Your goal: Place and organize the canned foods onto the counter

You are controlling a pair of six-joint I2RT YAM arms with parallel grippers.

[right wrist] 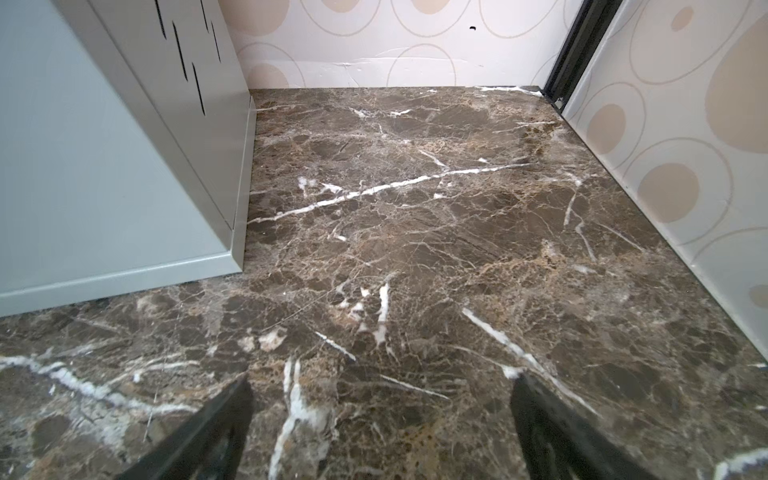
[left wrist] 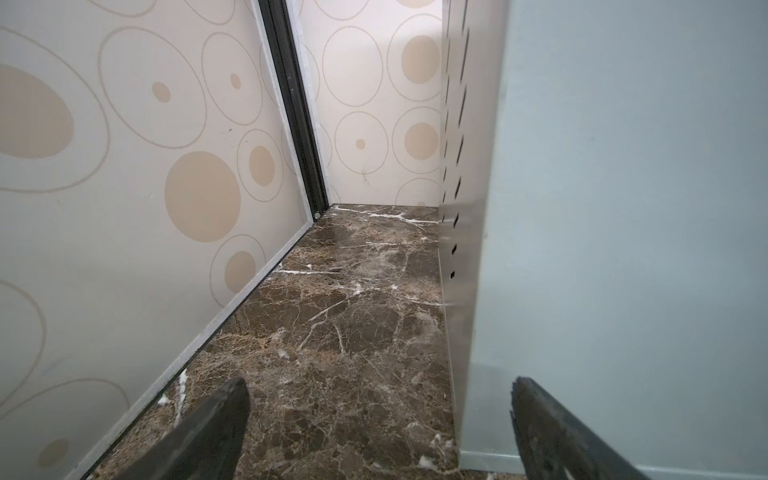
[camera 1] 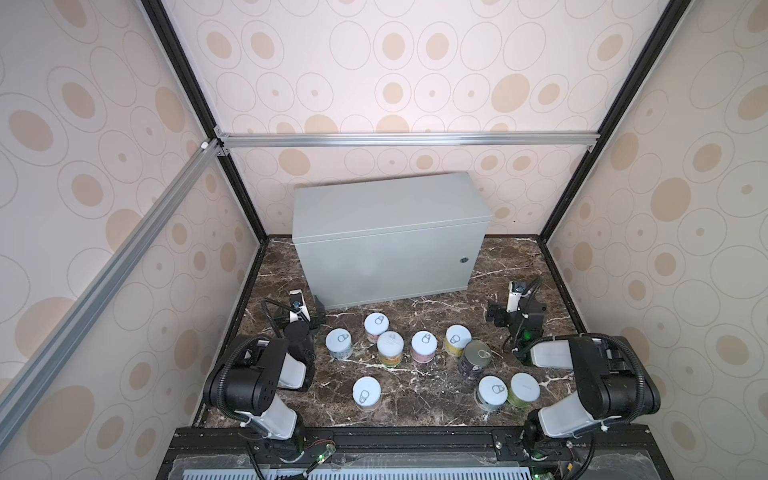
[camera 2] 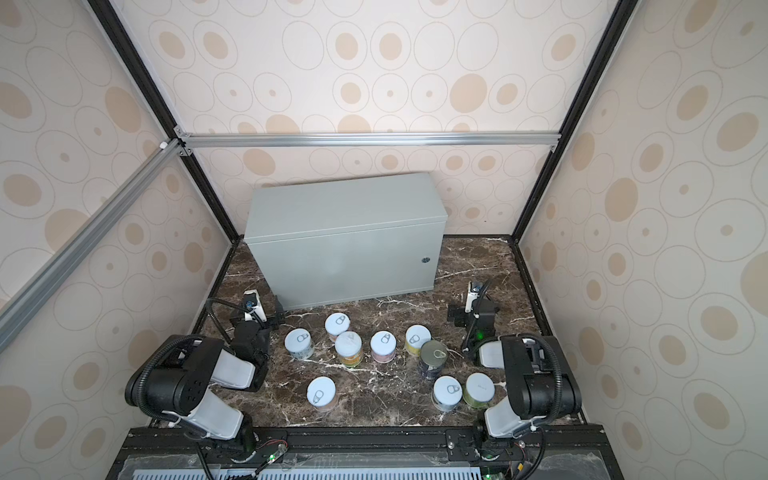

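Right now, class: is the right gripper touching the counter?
Apart. The right wrist view shows bare marble between the right gripper and the counter.

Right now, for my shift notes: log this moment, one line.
cans: nine on marble | counter: no cans yet | left gripper: open, empty | right gripper: open, empty

9 cans (camera 1: 424,345) stand upright in front of the counter (camera 1: 390,203), a light-grey metal box with a flat top. 5 form a loose row, the taller dark-blue can (camera 1: 475,360) stands just beside its right end, and 3 stand nearer, 2 of them together.
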